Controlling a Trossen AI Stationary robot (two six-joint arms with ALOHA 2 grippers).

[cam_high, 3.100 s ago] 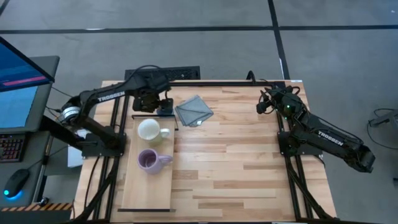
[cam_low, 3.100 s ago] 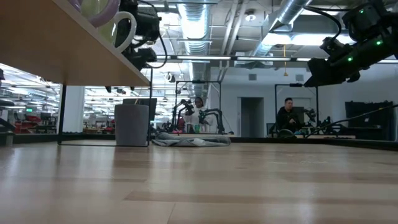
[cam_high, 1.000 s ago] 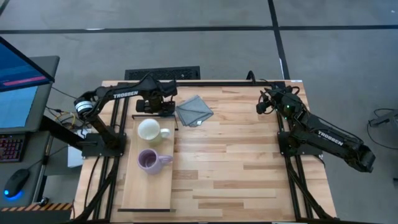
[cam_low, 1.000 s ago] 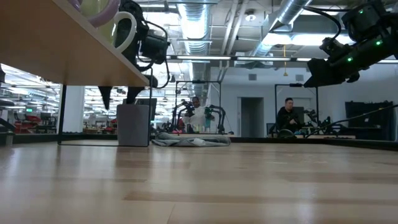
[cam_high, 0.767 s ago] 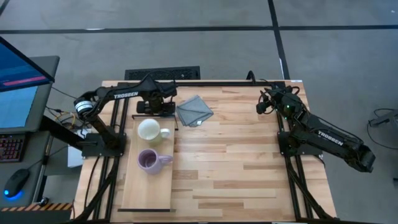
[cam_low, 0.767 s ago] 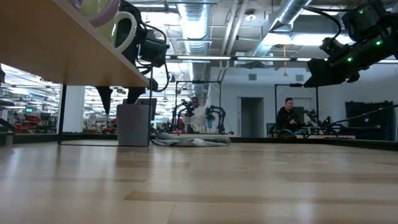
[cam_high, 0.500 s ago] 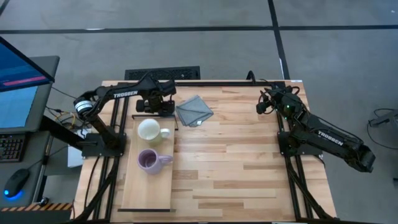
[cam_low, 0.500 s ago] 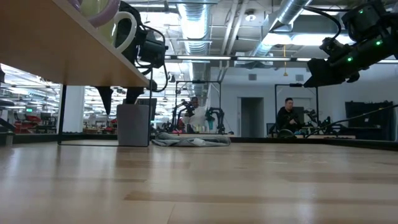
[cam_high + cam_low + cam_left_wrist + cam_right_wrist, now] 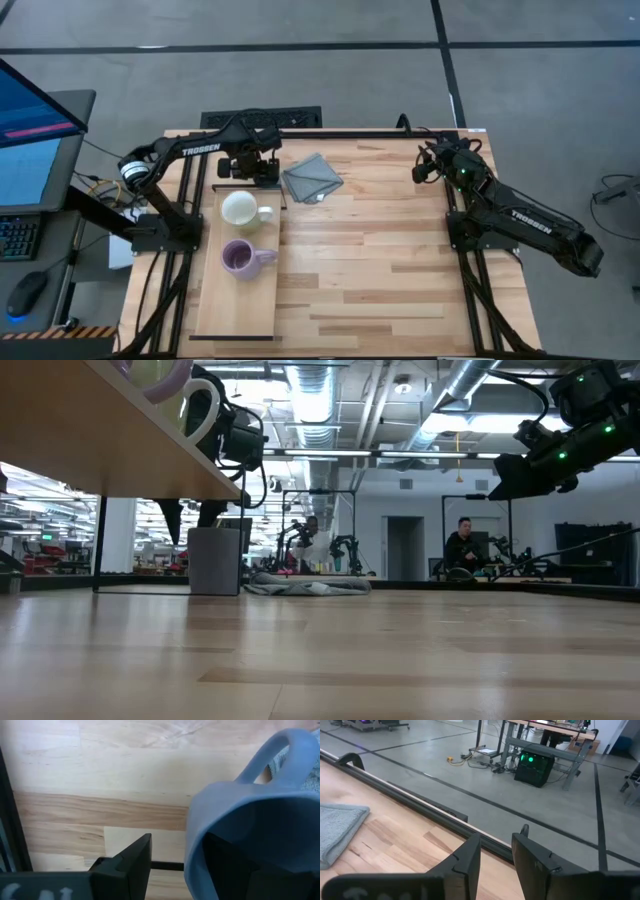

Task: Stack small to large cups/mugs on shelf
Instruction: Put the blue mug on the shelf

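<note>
L gripper fingers straddle grey-blue handled mug's rim, part open; I see R gripper idle at 2 o'clock, narrowly open, empty.

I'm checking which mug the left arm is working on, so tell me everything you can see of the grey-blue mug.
The grey-blue mug is a matte, ceramic-looking cup with a looped handle, its open mouth facing the left wrist camera. The left gripper straddles its rim, one finger outside the wall and one inside. In the low view it stands upright on the tabletop beside the grey cloth, under the far end of the shelf. From above, the left arm hides it.
</note>
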